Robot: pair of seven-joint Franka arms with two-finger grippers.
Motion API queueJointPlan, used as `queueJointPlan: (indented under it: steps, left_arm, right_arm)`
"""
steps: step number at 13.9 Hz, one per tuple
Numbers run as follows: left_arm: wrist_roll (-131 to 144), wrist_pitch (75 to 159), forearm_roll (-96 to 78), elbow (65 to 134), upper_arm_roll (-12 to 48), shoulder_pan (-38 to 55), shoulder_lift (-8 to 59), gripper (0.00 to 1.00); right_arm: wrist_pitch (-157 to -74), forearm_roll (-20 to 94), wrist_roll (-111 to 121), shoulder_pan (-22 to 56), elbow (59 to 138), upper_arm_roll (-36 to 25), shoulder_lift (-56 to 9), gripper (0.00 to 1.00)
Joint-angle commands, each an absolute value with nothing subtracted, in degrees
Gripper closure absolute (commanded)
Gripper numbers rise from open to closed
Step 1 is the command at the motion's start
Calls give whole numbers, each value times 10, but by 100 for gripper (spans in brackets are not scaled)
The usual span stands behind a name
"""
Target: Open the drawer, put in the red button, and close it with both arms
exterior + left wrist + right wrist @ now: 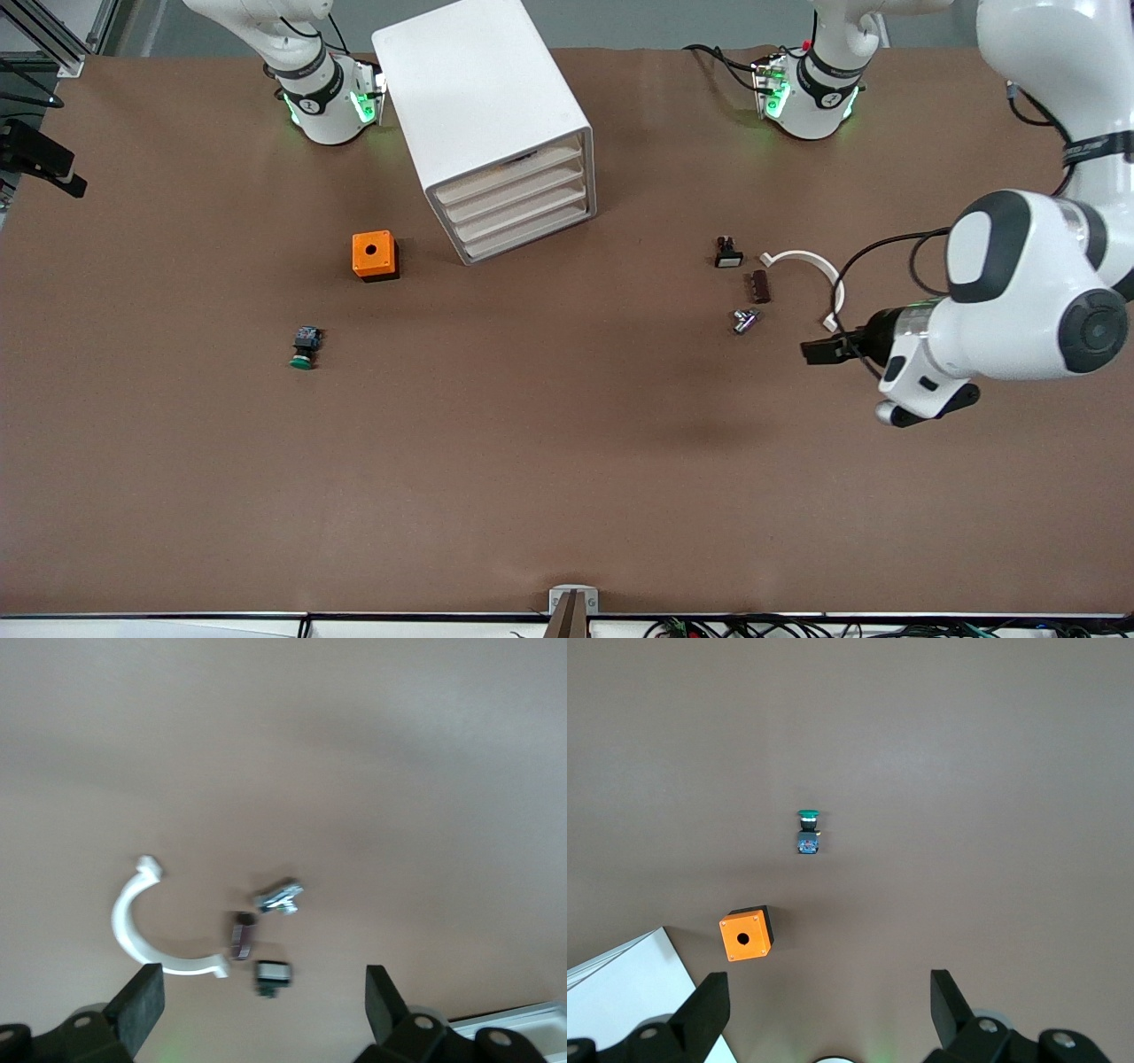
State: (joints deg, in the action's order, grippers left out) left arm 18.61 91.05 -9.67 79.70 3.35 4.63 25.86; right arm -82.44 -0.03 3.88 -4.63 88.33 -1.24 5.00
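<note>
The white four-drawer cabinet [483,106] stands between the two arm bases, all four drawer fronts [518,206] about flush. No red-capped button shows clearly. A small black part with a white face and a bit of red [728,252] lies toward the left arm's end; it also shows in the left wrist view [273,974]. My left gripper [811,352] is open and empty above the table beside that group of parts, its jaws wide apart in the left wrist view [263,1003]. My right gripper [828,1010] is open and empty, high over the table, at the far left edge of the front view.
A green-capped button [304,347] and an orange box with a hole [375,255] lie toward the right arm's end. A white arc-shaped piece [811,264], a dark brown block [760,286] and a small metal part [744,320] lie by the left gripper.
</note>
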Motion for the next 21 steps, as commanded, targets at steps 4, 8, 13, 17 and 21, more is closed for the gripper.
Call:
queueJointPlan:
  steps: [4, 8, 13, 17, 21]
  left_arm:
    - [92, 912, -37, 893, 39, 26, 174, 0]
    - [58, 1016, -21, 1036, 39, 13, 77, 0]
    - [0, 1085, 5, 1119, 40, -8, 4, 0]
    - [5, 1036, 4, 1080, 38, -13, -26, 0]
    - [29, 977, 4, 982, 38, -13, -9, 0]
  right_arm:
    - [-831, 1, 33, -57, 895, -6, 62, 0]
    - [-832, 2, 33, -56, 895, -6, 62, 0]
    - [-832, 2, 33, -59, 896, -7, 62, 0]
    - [-832, 2, 33, -57, 896, -6, 62, 0]
    - [-832, 2, 33, -57, 896, -6, 62, 0]
